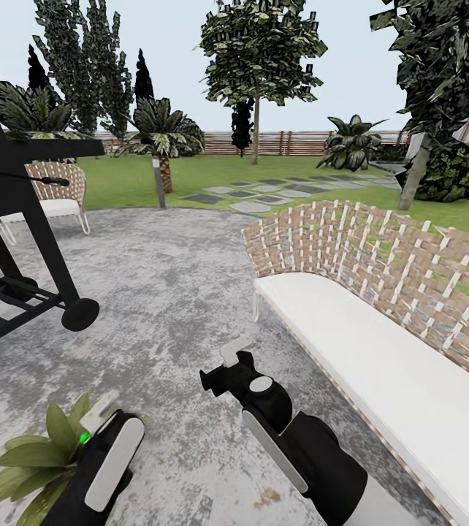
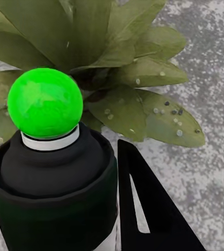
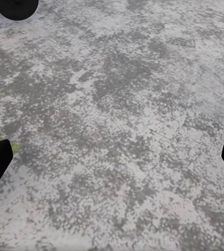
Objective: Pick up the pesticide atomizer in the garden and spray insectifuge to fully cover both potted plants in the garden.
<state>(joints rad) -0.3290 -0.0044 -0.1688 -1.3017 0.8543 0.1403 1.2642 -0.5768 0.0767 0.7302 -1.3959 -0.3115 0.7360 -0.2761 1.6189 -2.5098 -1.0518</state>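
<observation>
black grill (image 1: 15, 219), wicker bench (image 1: 380, 307), palm (image 1: 160, 135)

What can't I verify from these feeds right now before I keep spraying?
- Potted plant: its pot is hidden under its leaves in the left wrist view, and cut off by the frame edge in the head view.
- Pesticide atomizer: its lower body is cut off in the left wrist view.
- Second plant: I cannot place it.
- Spray mist: cannot tell.
- Right gripper: fingertips at the frame edges, nothing between.
</observation>
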